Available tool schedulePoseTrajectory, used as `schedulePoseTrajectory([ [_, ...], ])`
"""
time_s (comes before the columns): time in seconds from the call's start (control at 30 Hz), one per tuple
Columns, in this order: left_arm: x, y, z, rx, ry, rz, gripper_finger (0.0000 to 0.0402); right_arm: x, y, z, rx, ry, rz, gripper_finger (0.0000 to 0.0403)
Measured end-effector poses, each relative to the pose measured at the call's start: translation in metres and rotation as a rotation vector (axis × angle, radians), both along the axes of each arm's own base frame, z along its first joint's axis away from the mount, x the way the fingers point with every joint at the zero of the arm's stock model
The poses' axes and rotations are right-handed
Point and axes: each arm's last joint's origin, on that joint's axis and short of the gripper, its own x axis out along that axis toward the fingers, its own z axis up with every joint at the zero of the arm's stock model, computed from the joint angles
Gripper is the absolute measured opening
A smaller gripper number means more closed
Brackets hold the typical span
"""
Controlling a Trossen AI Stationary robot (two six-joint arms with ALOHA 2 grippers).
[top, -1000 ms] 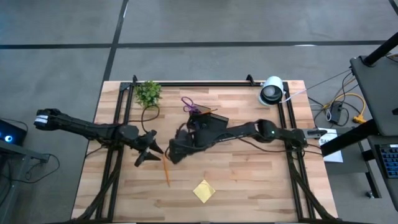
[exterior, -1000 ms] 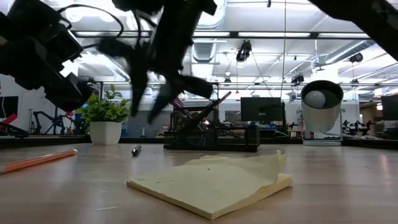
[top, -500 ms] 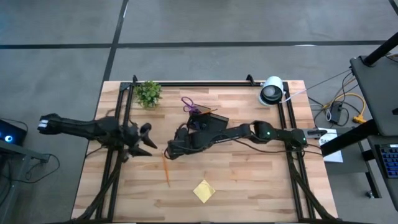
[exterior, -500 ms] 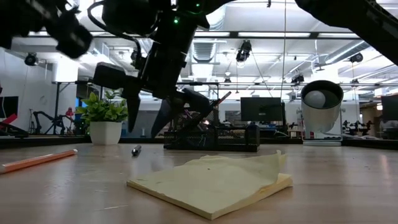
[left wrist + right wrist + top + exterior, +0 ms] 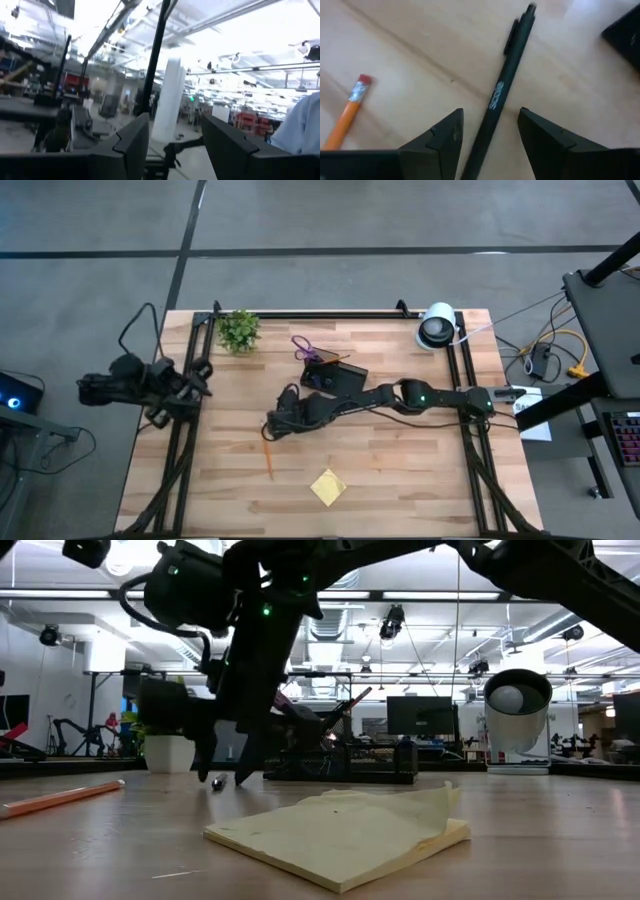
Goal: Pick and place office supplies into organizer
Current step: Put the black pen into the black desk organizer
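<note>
The left gripper (image 5: 200,370) is seen withdrawn at the table's left edge, over the frame rail; its fingers (image 5: 131,145) are parted with nothing between them, and only the room beyond is seen past them. A small green plant (image 5: 239,330) stands at the far-left corner of the table, well apart from both grippers.

The orange pencil (image 5: 267,458) lies just in front of the right gripper, its eraser end nearest the fingertips — in the right wrist view the eraser (image 5: 364,80) is seen off to one side of the open jaws. The right gripper (image 5: 275,423) is lowered to the table surface near centre, fingers part open, with the dark pen (image 5: 502,95) lying flat on the wood between them — not yet clasped. The yellow sticky-note pad (image 5: 327,486) rests well in front of this gripper, toward the near edge. The organizer (image 5: 338,377) sits just behind the right gripper, beside the arm's forearm; purple-handled scissors (image 5: 305,346) are seen at its far-left corner. A round white-and-black device (image 5: 437,326) stands at the far right.
</note>
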Motion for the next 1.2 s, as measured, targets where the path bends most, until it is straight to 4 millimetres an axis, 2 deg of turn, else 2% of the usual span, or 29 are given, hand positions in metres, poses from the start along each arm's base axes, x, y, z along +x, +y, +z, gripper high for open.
schedulePoseTrajectory([
  [0.17, -0.004, 0.002, 0.003, -0.021, -0.02, 0.043, 0.0166, -0.004, -0.002, -0.01, -0.047, 0.067, -0.005, 0.0144],
  [0.33, -0.001, 0.001, 0.006, -0.019, -0.015, 0.043, 0.0166, -0.009, 0.003, -0.025, -0.045, 0.147, 0.022, 0.0092],
  [0.5, 0.003, 0.001, 0.005, -0.008, 0.01, 0.046, 0.0166, -0.014, 0.011, -0.024, -0.046, 0.205, 0.085, 0.003],
  [0.63, 0.005, 0.001, 0.002, 0.018, 0.035, 0.055, 0.0166, -0.022, 0.018, -0.017, 0.026, 0.268, 0.101, 0.0019],
  [0.8, 0.008, 0.001, -0.007, 0.047, 0.113, 0.092, 0.0166, -0.028, 0.035, 0.01, 0.108, 0.232, 0.15, 0.0016],
  [0.87, 0.009, 0.002, -0.012, 0.057, 0.166, 0.111, 0.0166, -0.033, 0.044, 0.023, 0.11, 0.204, 0.119, 0.0015],
  [0.93, 0.01, 0.002, -0.017, 0.087, 0.21, 0.129, 0.0166, -0.039, 0.052, 0.044, 0.051, 0.15, 0.055, 0.0015],
  [1.07, 0.013, 0.002, -0.023, 0.111, 0.273, 0.159, 0.0166, -0.059, 0.052, 0.105, -0.103, -0.024, -0.134, 0.0014],
  [1.13, 0.014, 0.003, -0.025, 0.111, 0.289, 0.175, 0.0166, -0.066, 0.05, 0.119, -0.187, -0.083, -0.204, 0.0014],
  [1.2, 0.016, 0.003, -0.025, 0.105, 0.3, 0.2, 0.0166, -0.067, 0.048, 0.122, -0.249, -0.112, -0.227, 0.0014],
])
